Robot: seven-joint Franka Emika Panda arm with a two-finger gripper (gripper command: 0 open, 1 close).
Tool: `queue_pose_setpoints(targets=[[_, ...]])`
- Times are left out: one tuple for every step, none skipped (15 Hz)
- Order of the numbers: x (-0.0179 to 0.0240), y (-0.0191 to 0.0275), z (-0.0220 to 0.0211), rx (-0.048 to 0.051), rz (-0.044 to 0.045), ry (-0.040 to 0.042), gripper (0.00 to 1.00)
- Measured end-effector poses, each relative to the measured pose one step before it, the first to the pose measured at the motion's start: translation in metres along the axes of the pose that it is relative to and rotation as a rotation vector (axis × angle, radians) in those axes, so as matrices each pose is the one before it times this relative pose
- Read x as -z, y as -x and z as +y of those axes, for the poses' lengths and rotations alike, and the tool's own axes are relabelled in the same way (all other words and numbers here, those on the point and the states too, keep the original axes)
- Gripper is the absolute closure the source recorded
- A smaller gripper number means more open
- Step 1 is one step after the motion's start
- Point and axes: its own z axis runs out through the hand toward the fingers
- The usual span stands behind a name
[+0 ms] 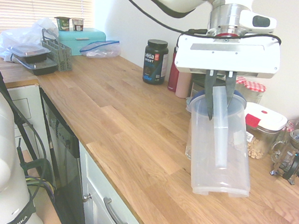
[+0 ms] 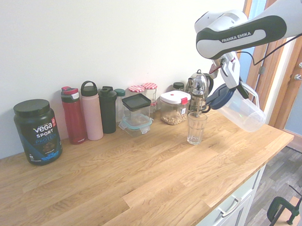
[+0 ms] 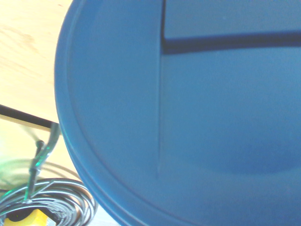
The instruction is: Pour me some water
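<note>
A clear plastic pitcher (image 1: 225,157) with a blue lid (image 2: 218,96) hangs tilted above the wooden counter (image 1: 137,127). My gripper (image 1: 219,92) is shut on its handle, one finger on each side. In the second exterior view the pitcher (image 2: 243,111) leans with its lid end toward an empty drinking glass (image 2: 197,127), which stands on the counter just below and to the left of the lid. I see no water stream. The blue lid (image 3: 211,117) fills the wrist view.
Along the wall stand a black Vega tub (image 2: 37,132), red, pink and black bottles (image 2: 91,110), jars and food containers (image 2: 174,107) and a French press (image 1: 295,151). A teal box (image 1: 82,39) and trays sit at the counter's far end. The counter's front edge lies close by.
</note>
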Motion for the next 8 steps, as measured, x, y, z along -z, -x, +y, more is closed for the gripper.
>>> queue_pose_setpoints(targets=[[0.00065,-0.00271,-0.00436,-0.00129,-0.00276,0.00481,1.00],[0.00063,-0.00233,-0.00532,0.00027,-0.00503,0.00623,1.00],[0.00046,-0.00196,-0.00708,0.00538,-0.00730,0.00926,1.00],[0.00079,-0.00175,-0.00713,0.00389,-0.00700,0.00901,1.00],[0.00106,-0.00222,-0.00693,0.00416,-0.00161,0.00668,1.00],[0.00121,-0.00181,-0.00658,0.00500,-0.00098,0.00617,1.00],[0.00085,-0.00082,-0.00419,0.00151,-0.00335,0.00474,1.00],[0.00162,0.00082,-0.00125,0.00058,-0.00344,0.00272,1.00]])
